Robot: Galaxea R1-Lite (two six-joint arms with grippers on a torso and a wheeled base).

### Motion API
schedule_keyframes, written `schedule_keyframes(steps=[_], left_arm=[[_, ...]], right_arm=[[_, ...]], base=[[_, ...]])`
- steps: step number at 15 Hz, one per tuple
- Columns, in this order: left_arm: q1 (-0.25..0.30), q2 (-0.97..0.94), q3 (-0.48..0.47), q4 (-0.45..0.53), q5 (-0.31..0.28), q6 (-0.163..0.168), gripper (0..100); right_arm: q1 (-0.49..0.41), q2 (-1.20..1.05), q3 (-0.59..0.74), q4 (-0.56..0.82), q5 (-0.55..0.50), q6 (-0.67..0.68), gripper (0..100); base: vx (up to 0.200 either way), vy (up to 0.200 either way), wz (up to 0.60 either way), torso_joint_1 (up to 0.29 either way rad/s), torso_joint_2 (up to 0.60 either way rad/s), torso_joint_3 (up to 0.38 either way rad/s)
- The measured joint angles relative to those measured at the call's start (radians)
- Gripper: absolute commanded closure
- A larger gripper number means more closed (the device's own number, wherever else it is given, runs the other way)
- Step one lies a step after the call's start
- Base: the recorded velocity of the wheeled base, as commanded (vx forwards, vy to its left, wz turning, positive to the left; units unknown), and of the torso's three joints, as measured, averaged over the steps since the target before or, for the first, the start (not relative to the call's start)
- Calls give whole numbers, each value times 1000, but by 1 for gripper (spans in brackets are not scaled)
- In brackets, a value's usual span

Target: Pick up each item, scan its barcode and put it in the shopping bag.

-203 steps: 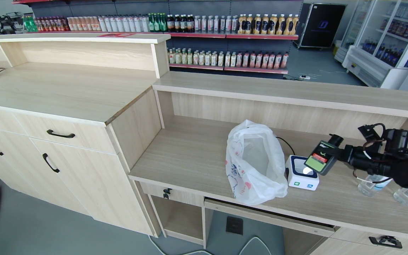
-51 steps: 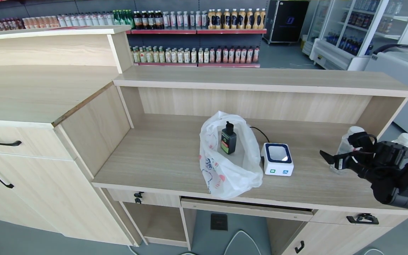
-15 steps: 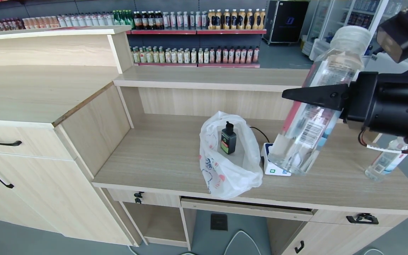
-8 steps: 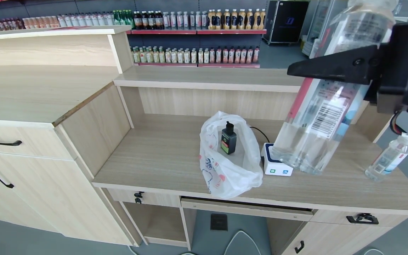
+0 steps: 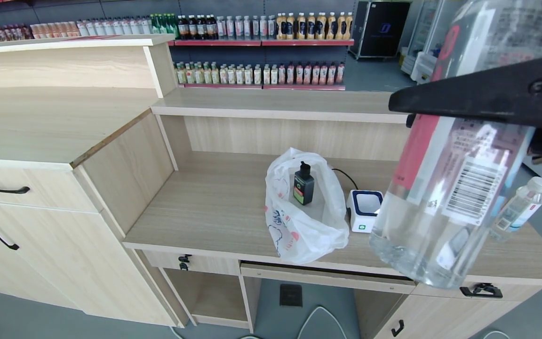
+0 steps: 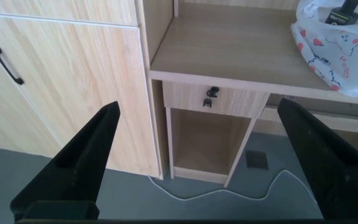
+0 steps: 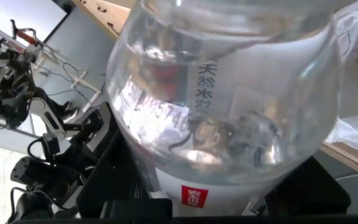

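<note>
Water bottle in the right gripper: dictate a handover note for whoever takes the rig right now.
Left gripper: open, empty, facing the counter's front.
Right gripper: shut on the water bottle, raised and tilted, barcode toward the head camera.
Done: dark bottle stands in the shopping bag, beside the scanner.
To do: scan and bag the water bottle, then the small bottle at the counter's right end.

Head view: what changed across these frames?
The right claw dropped the small dark bottle into the bag, then gripped a water bottle off the counter and lifted it toward the camera. Bag, scanner and the other water bottle stayed put.
</note>
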Motion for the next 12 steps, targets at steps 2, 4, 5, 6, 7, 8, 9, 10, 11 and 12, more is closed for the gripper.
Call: schedule_keyframes(steps=[2, 4, 5, 6, 7, 8, 9, 10, 11, 12], left_arm=[[0, 0, 0, 0, 0, 0, 0], [0, 0, 0, 0, 0, 0, 0], [0, 0, 0, 0, 0, 0, 0], [1, 0, 0, 0, 0, 0, 0], [1, 0, 0, 0, 0, 0, 0], [1, 0, 0, 0, 0, 0, 0], [0, 0, 0, 0, 0, 0, 0], [0, 0, 0, 0, 0, 0, 0], [0, 0, 0, 0, 0, 0, 0], [0, 0, 0, 0, 0, 0, 0]], right_arm=[[9, -19, 4, 17, 1, 1, 100], [12, -31, 5, 17, 0, 0, 100], [12, -36, 5, 17, -1, 0, 100], [12, -42, 5, 19, 0, 0, 100], [11, -46, 7, 18, 0, 0, 100], [11, -49, 10, 18, 0, 0, 100], [11, -51, 12, 17, 0, 1, 100], [11, -53, 15, 17, 0, 1, 100], [11, -54, 20, 16, -1, 1, 100], [9, -57, 27, 18, -2, 0, 100]], base=[[0, 0, 0, 0, 0, 0], [0, 0, 0, 0, 0, 0], [0, 0, 0, 0, 0, 0], [0, 0, 0, 0, 0, 0], [0, 0, 0, 0, 0, 0], [0, 0, 0, 0, 0, 0], [0, 0, 0, 0, 0, 0], [0, 0, 0, 0, 0, 0], [0, 0, 0, 0, 0, 0], [0, 0, 0, 0, 0, 0]])
